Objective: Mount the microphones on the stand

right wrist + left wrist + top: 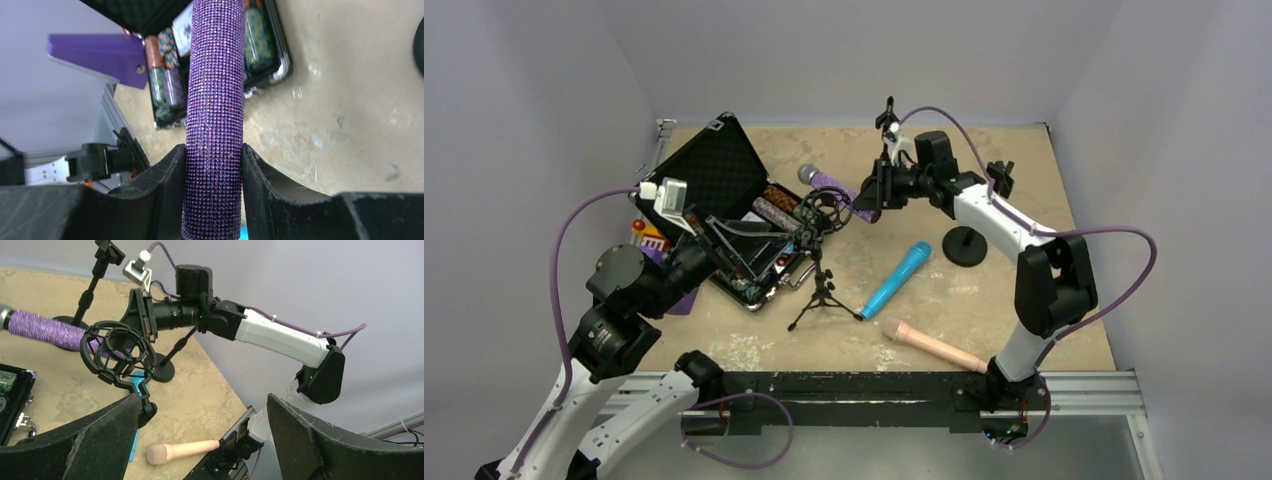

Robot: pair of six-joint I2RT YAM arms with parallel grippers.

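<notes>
My right fingers (161, 187) are clamped on the glittery purple microphone (215, 115), one finger pressed against each side of its handle near the tail end. I hold it roughly level above the worktop (984, 310), with its grey mesh head pointing toward the open black case (714, 170) at the far left. The microphone lies just behind the ring of the shock mount (117, 352) on top of the small tripod stand (822, 295). From my left wrist its handle passes behind that ring, and I cannot tell whether the two touch. My left fingers (100, 440) are spread wide and grip nothing. They sit high beside the tripod stand, with its ring just ahead of one of them. The bright-blue microphone (897, 278) lies flat on the worktop to the right of the tripod. The peach-pink microphone (934, 343) lies flat nearer my bases, apart from the blue one. A round-base stand (965, 245) is upright under my right arm.
</notes>
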